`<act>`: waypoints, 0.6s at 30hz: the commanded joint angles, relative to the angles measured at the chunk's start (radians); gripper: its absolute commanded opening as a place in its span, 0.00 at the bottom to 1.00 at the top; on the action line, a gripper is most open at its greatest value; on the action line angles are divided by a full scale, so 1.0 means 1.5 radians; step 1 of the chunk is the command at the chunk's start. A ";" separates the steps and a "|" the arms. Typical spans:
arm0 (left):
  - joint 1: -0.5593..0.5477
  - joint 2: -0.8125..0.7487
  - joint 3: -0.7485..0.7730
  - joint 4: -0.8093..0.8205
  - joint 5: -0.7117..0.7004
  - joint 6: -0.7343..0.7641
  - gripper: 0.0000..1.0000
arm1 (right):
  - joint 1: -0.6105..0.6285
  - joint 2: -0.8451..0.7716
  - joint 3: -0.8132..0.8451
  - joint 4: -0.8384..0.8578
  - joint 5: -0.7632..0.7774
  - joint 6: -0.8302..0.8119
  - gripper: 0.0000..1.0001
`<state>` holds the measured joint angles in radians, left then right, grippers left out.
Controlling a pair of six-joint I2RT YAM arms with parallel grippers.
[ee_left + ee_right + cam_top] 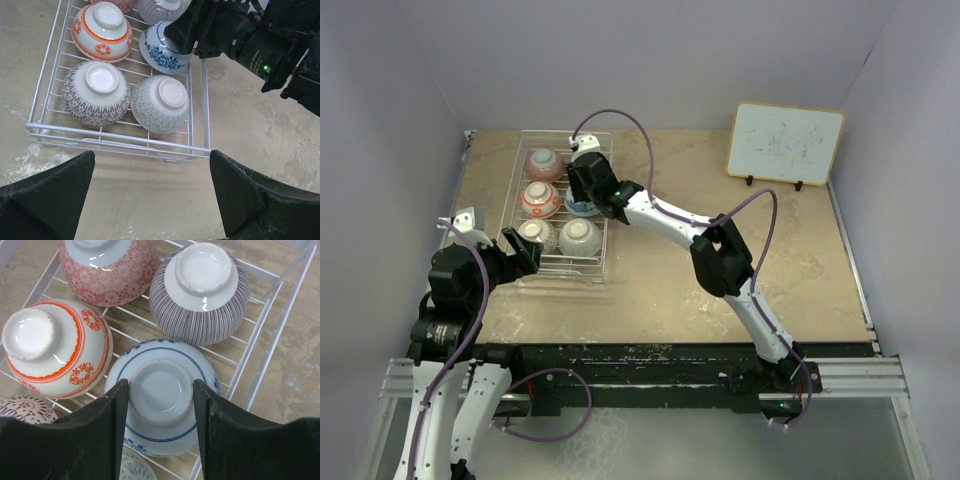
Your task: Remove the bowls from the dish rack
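At far-left part of the tan mottled tabletop (720, 280): low rectangular silver-white wire dish rack (555, 272). Holds six small round ceramic bowls, all upside down, white foot rings up, 2 cols x 3 rows.

Far row: pink star-patterned bowl (110, 270) on left, purple pin-striped bowl (200, 290) on right. Mid row: white bowl w/ red-orange bands (55, 347) on left, white bowl w/ blue flowers (161, 395) on right. Near row: grey-brown patterned bowl (96, 92) on left, pale green net-patterned bowl (160, 102) on right.

Reaching in from the right side w/ the right gripper (161, 387), down over the white bowl w/ blue flowers. Black fingers (95, 435) straddling its foot ring, inner faces flush vs. both sides, no gap visible, so clamped on it. Sits in the rack, just beside the purple and red-orange ones.

Hovering just outside the rack's near edge, above bare tabletop: left gripper (150, 200). Jaws wide apart, nothing btwn them. Faces the grey-brown and pale green bowls.

Propped upright at far-right of table, well apart from rack: white framed board (785, 145) w/ faint scribbles.
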<state>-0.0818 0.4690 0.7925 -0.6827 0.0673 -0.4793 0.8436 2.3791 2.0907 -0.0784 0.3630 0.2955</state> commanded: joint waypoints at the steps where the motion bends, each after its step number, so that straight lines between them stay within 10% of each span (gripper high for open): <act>1: -0.003 0.006 -0.001 0.018 0.009 -0.004 0.99 | -0.003 -0.038 0.049 0.029 -0.006 0.009 0.00; 18: -0.003 0.046 -0.001 0.030 0.025 -0.025 0.99 | -0.011 -0.047 0.069 0.028 -0.045 0.012 0.00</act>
<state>-0.0818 0.5030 0.7887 -0.6823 0.0921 -0.4808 0.8349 2.3791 2.1338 -0.0814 0.3187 0.3023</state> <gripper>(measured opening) 0.990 0.524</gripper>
